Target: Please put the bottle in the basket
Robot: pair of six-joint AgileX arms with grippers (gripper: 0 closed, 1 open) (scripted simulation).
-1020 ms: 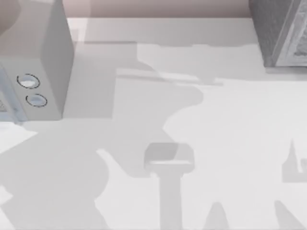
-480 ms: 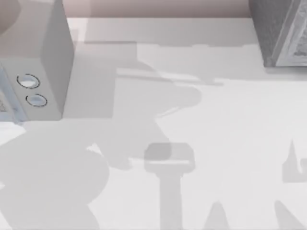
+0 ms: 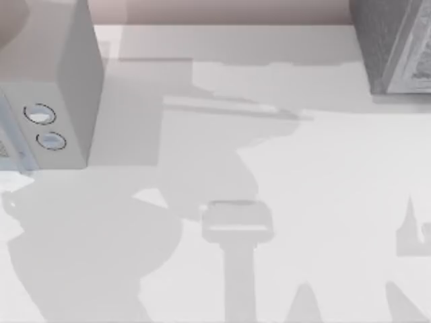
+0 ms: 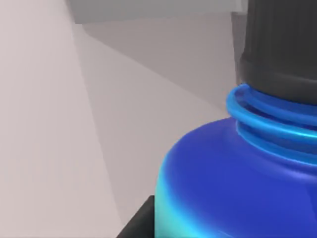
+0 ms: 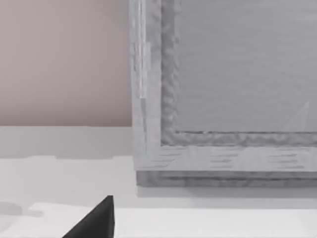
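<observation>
The bottle [image 4: 237,163] shows very close in the left wrist view, with a dark blue shoulder, a teal sheen low on its side, blue neck rings and a black cap. My left gripper [image 4: 233,230] is shut on its body, and one dark finger [image 4: 141,220] lies against its side. The grey textured basket [image 3: 394,47] stands at the table's far right corner. Its rim and wall [image 5: 223,139] face the right wrist view. A dark tip of my right gripper [image 5: 96,220] shows in front of it, above the white table.
A grey box-shaped appliance [image 3: 60,87] with two round buttons [image 3: 40,114] stands at the far left of the white table [image 3: 323,168]. Arm shadows lie across the table's middle and front left. A pinkish wall runs behind the table.
In the top view the large shadow at the front left has spread to the right and toward the centre, and the shadow in the middle has changed shape. The appliance and basket have not moved.
</observation>
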